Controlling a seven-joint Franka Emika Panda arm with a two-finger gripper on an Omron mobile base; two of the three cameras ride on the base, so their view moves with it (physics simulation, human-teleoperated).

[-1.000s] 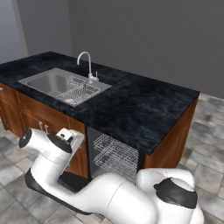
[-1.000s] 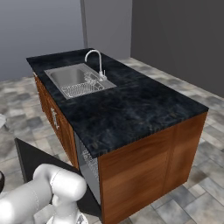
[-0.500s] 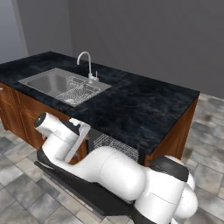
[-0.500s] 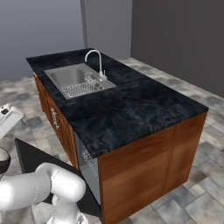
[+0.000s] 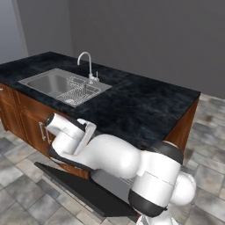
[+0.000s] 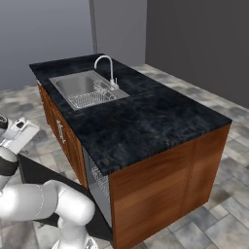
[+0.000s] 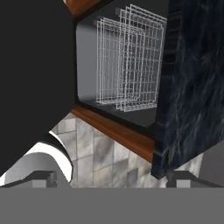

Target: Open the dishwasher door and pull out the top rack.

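Observation:
The dishwasher door (image 5: 83, 189) hangs fully open, a flat dark panel low over the floor, also seen as the dishwasher door (image 6: 41, 170) from the right. In the rolled hand view the door (image 7: 35, 65) covers the left side. Inside the opening stand two white wire baskets. The top rack (image 7: 153, 52) is the one nearer the countertop and sits inside the cavity. My gripper (image 7: 112, 180) is open, its fingertips (image 7: 41, 178) wide apart with nothing between them. It hovers in front of the opening, well back from the rack. My hand (image 6: 20, 135) is left of the island.
The dark stone countertop (image 5: 140, 101) holds a steel sink (image 5: 61, 83) with a faucet (image 5: 88, 63). Brown cabinet doors (image 5: 26, 127) stand to the left of the dishwasher. A wire rack (image 6: 99, 182) shows in the opening. My arm (image 5: 110, 156) crosses in front of the cavity. Tiled floor surrounds the island.
My hand has lifted from low beside the door to countertop height in front of the opening, and has turned. The door stays open and the rack has not moved.

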